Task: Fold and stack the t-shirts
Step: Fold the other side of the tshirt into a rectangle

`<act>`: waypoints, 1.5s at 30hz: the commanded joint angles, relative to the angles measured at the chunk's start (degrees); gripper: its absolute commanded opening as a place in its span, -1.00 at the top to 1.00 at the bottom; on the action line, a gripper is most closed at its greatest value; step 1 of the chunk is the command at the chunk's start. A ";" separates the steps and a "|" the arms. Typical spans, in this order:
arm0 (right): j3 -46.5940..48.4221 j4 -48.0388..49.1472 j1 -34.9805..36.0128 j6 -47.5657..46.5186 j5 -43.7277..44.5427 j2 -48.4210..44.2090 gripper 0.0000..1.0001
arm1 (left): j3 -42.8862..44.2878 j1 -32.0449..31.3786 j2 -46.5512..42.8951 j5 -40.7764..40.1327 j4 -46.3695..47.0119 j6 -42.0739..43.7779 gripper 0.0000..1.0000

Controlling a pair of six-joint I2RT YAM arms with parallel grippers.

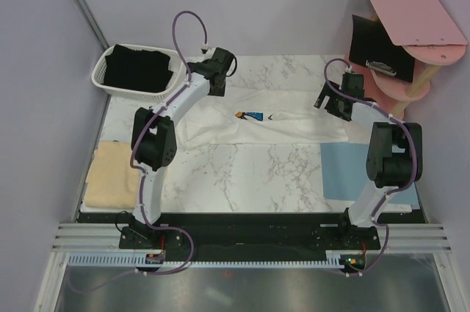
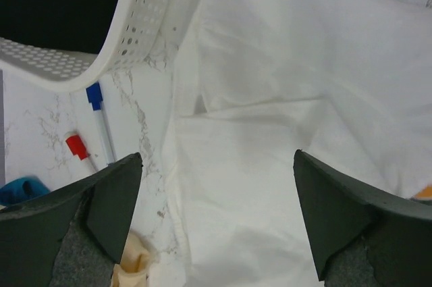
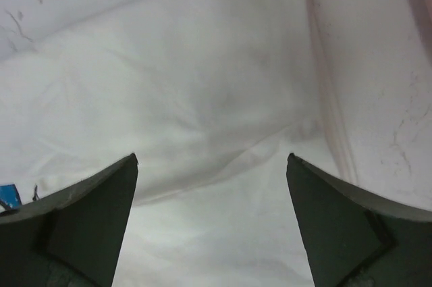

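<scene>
The white t-shirt (image 1: 272, 117) lies spread across the far middle of the table, a bit of its blue print showing at a fold (image 1: 250, 115). My left gripper (image 1: 213, 77) is open just above its left end (image 2: 270, 98). My right gripper (image 1: 334, 103) is open just above its right end (image 3: 202, 98). Neither holds cloth. The pale yellow t-shirt (image 1: 111, 174) lies folded at the table's left edge. The black t-shirt (image 1: 139, 67) sits in the white basket (image 1: 103, 83) at the far left.
A light-blue mat (image 1: 345, 171) lies at the right. A pink stand (image 1: 411, 26) with a black clipboard (image 1: 378, 49) is at the far right. Two markers (image 2: 94, 125) lie beside the basket wall (image 2: 145, 27).
</scene>
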 commanded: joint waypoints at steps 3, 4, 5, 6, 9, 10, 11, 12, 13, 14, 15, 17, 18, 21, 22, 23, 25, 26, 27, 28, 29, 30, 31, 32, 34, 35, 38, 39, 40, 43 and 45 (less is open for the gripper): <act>0.45 1.46 -0.03 -0.86 4.83 -10.49 -0.96 | -12.37 -1.03 -17.03 3.63 0.23 -4.33 -0.99; 0.28 0.50 -0.03 -0.94 4.66 -11.47 -0.96 | -14.39 -1.29 -18.62 3.54 0.23 -4.95 -0.99; 0.01 0.23 0.06 -1.12 4.31 -12.52 -0.96 | -18.15 -1.47 -19.77 3.72 0.49 -5.82 -0.96; -0.08 -0.38 0.32 -1.30 4.04 -14.19 -0.96 | -19.84 -1.65 -21.78 4.24 0.40 -6.44 -0.93; -1.12 -2.67 1.37 -1.82 3.34 -17.36 -0.96 | -26.08 -1.65 -23.73 5.48 0.49 -8.81 -0.74; -1.65 -3.20 1.64 -2.00 3.43 -18.15 -0.96 | -28.71 -1.65 -24.43 5.39 0.84 -9.43 -0.74; -2.18 -3.37 1.99 -2.00 3.51 -19.55 -0.96 | -29.78 -1.65 -24.61 5.56 1.80 -9.78 -0.74; -3.32 -3.46 2.08 -2.09 3.51 -20.26 -0.96 | -30.66 -1.47 -24.61 6.35 2.33 -9.96 -0.76; -3.76 -3.38 2.08 -2.26 3.86 -20.88 -0.96 | -31.89 -1.39 -24.44 7.05 2.77 -9.96 -0.79; -4.12 -3.46 2.08 -2.26 4.21 -21.58 -0.96 | -32.25 -1.21 -24.35 7.67 3.12 -9.88 -0.81; -4.29 -3.55 2.08 -2.70 4.74 -21.93 -0.96 | -32.51 -0.86 -24.26 8.89 3.82 -9.96 -0.81; -4.12 -4.43 2.17 -3.40 5.27 -22.11 -0.96 | -33.04 -0.51 -24.26 9.87 4.44 -9.96 -0.82; -3.95 -4.61 2.08 -3.67 5.62 -22.11 -0.96 | -33.30 -0.24 -24.26 10.74 4.97 -9.88 -0.83; -3.33 -5.13 2.08 -4.02 5.89 -21.76 -0.96 | -33.48 0.02 -24.17 11.19 5.24 -9.52 -0.84; -3.15 -5.22 2.08 -4.02 5.80 -21.76 -0.96 | -33.57 0.11 -24.26 11.36 5.50 -9.26 -0.85; -3.07 -5.22 2.08 -3.93 5.80 -21.41 -0.96 | -33.57 0.28 -24.17 11.45 5.41 -9.09 -0.85; -2.71 -5.13 2.08 -3.85 5.63 -21.06 -0.96 | -33.66 0.46 -24.17 11.54 5.41 -8.82 -0.85; -2.71 -5.22 2.08 -3.67 5.54 -20.62 -0.96 | -33.66 0.46 -24.17 11.54 5.41 -8.73 -0.85; -2.54 -5.22 2.08 -3.67 5.36 -20.53 -0.96 | -33.74 0.72 -24.43 11.63 5.41 -8.73 -0.85; -2.45 -5.22 2.08 -3.67 5.45 -20.36 -0.96 | -33.83 0.72 -24.44 11.54 5.50 -8.65 -0.85; -2.28 -5.22 2.08 -3.58 5.01 -20.18 -0.96 | -33.92 0.90 -24.44 11.63 5.67 -8.65 -0.85; -2.27 -5.14 2.08 -3.58 4.92 -20.09 -0.96 | -33.92 0.99 -24.44 11.63 5.68 -8.56 -0.85; -2.27 -5.13 2.08 -3.58 4.66 -20.09 -0.96 | -34.01 1.08 -24.44 11.54 5.76 -8.47 -0.85; -2.19 -5.22 2.08 -3.58 3.79 -19.83 -0.97 | -34.01 1.16 -24.44 11.54 5.76 -8.47 -0.85; -1.75 -5.05 2.17 -3.84 2.47 -19.48 -0.96 | -34.27 1.34 -24.44 11.80 5.85 -8.47 -0.86; -1.57 -4.70 2.26 -4.02 0.02 -18.87 -0.96 | -34.53 1.43 -24.61 11.98 6.37 -8.38 -0.86; 0.09 -5.13 2.96 -5.42 -3.25 -16.14 -0.96 | -36.46 2.39 -25.58 14.61 8.39 -7.85 -0.88; 1.93 -6.79 2.96 -5.78 -2.99 -15.18 -0.96 | -37.34 2.57 -25.84 15.05 8.75 -7.85 -0.88; 2.64 -7.67 4.35 -6.04 -2.55 -13.78 -0.96 | -37.61 2.74 -26.28 15.23 8.93 -7.59 -0.88; 2.74 -7.42 4.37 -5.61 -1.75 -13.76 -0.96 | -38.23 2.92 -26.37 15.41 9.28 -6.98 -0.88; 3.00 -7.07 4.45 -5.60 -3.59 -13.24 -0.96 | -38.40 3.01 -26.37 15.15 9.28 -6.80 -0.88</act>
